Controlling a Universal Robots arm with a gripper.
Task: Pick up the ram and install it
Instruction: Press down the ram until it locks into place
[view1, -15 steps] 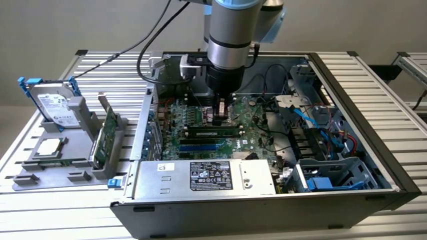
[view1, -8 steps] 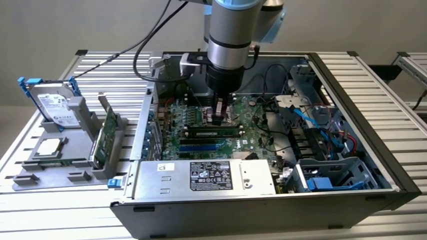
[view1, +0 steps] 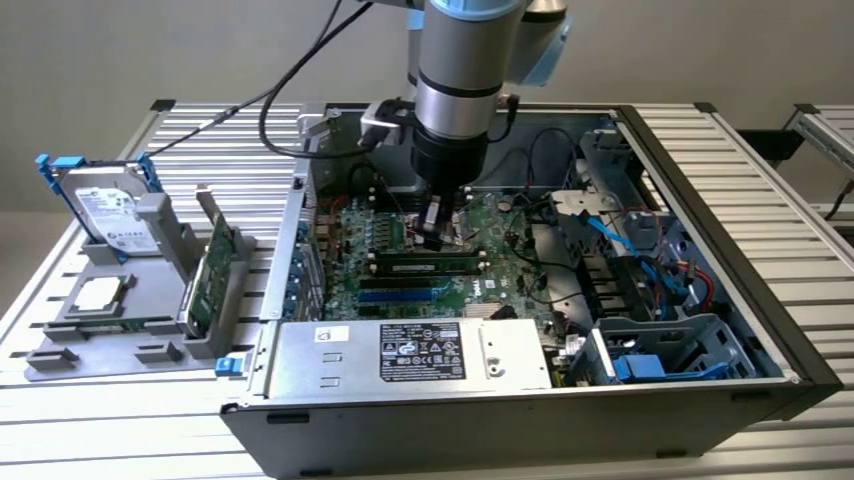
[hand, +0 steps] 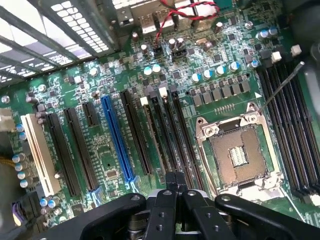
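The ram (view1: 427, 264), a narrow green stick with black chips, lies along a black slot on the motherboard (view1: 387, 225) inside the open computer case. My gripper (view1: 437, 232) hangs from the arm just behind it, low over the board and apart from the stick. In the wrist view the gripper (hand: 176, 184) is shut, its black fingers (hand: 165, 210) pressed together with nothing between them. They hover over the long black slots (hand: 167, 135) beside the bare processor socket (hand: 235, 155).
A grey fixture (view1: 80, 345) at the exterior view's left holds a hard drive (view1: 110, 215), a square silver chip (view1: 100, 293) and a wide green card (view1: 211, 270). The power supply (view1: 407, 352), blue cables (view1: 627, 250) and the case walls hem in the board.
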